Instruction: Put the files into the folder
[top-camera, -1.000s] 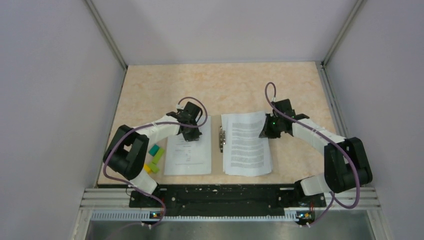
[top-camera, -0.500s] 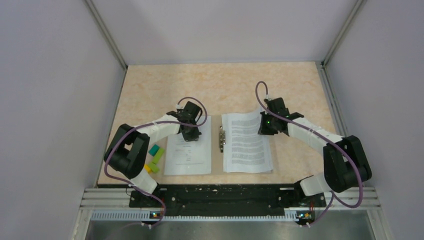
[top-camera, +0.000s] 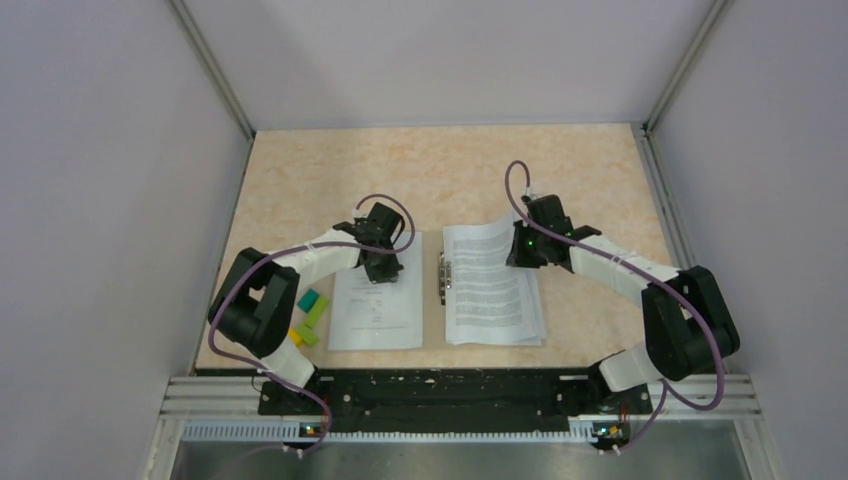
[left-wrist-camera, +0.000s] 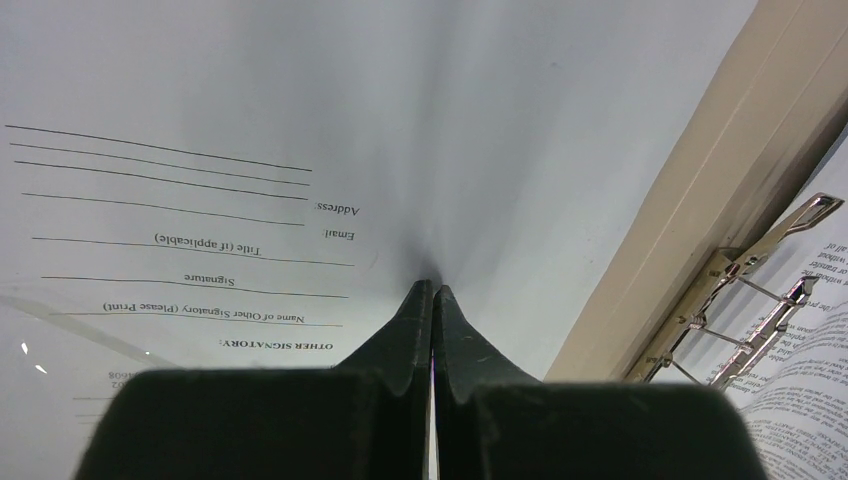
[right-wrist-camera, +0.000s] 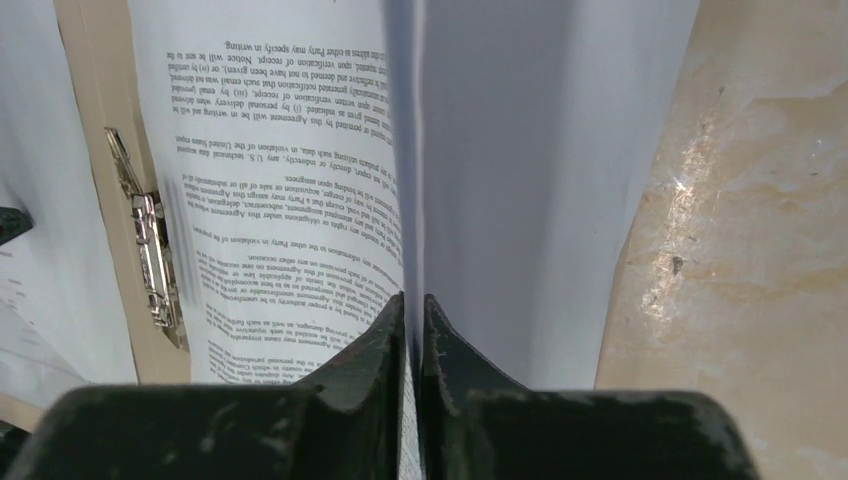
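Speckled beige tabletop (top-camera: 440, 170) carries the open tan folder (top-camera: 431, 300) with the files (top-camera: 495, 300) spread over both halves, the left gripper (left-wrist-camera: 432, 290) clamped empty, tips pressing the left signature page (left-wrist-camera: 250, 120), the right gripper (right-wrist-camera: 413, 300) loosening around the raised edge of a right-hand text sheet (right-wrist-camera: 520, 150).

The white-and-black left arm (top-camera: 300, 262) extended forward and inward with its elbow bent. Its black left end effector (left-wrist-camera: 432, 292) pointed down, fingers pressed together. The matching right arm (top-camera: 620, 268) mirrored that pose, the right end effector (right-wrist-camera: 412, 300) loosening around an upright white printed paper sheet (right-wrist-camera: 510, 150).
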